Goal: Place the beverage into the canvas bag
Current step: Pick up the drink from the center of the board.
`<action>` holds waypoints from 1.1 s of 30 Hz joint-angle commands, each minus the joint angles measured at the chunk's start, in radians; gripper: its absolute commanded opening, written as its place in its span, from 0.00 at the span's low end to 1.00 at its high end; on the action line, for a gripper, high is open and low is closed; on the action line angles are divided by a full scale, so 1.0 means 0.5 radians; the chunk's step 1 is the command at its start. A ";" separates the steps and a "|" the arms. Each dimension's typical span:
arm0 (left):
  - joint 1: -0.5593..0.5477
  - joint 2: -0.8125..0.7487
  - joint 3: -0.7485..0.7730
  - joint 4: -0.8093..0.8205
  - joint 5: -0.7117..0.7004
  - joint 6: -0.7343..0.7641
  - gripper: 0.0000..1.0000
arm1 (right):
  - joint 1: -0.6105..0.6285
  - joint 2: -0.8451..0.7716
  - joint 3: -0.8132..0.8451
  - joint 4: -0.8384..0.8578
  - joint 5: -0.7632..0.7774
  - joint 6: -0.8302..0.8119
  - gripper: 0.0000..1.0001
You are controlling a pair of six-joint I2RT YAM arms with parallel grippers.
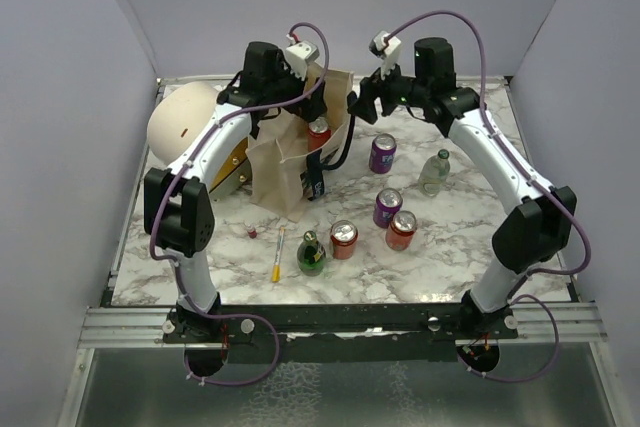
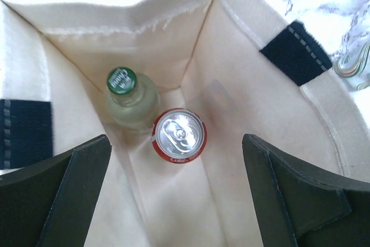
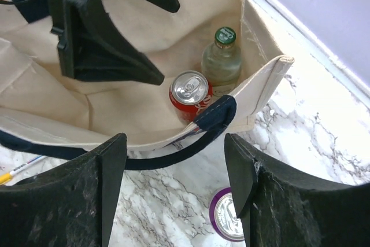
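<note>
The cream canvas bag [image 1: 283, 162] stands upright at the back left of centre, its mouth open. Inside it stand a red cola can [image 2: 179, 136] and a green-capped glass bottle [image 2: 130, 96]; both also show in the right wrist view, the can [image 3: 189, 93] and the bottle [image 3: 221, 59]. My left gripper [image 2: 176, 195] is open and empty, hanging over the bag's mouth above the can. My right gripper [image 3: 175, 166] is open and empty just right of the bag, with the navy handle [image 3: 191, 143] looping just beyond its fingertips, not pinched.
On the marble stand two purple cans [image 1: 382, 154] [image 1: 387, 206], two red cans [image 1: 401, 230] [image 1: 343, 239], a green bottle [image 1: 311, 253] and a clear bottle [image 1: 434, 172]. A cream drum-shaped thing [image 1: 185, 127] lies left of the bag. A yellow pen [image 1: 277, 254] lies in front.
</note>
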 commanded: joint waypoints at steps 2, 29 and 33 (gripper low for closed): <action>0.025 -0.116 0.122 0.107 -0.007 0.066 0.98 | -0.004 -0.230 -0.113 0.100 0.081 0.030 0.69; 0.115 -0.531 0.051 -0.215 -0.307 0.097 0.99 | -0.130 -0.235 -0.646 0.020 0.648 -0.167 0.84; 0.115 -0.624 -0.070 -0.141 -0.331 0.095 0.99 | -0.132 -0.078 -0.536 -0.090 0.677 -0.209 0.87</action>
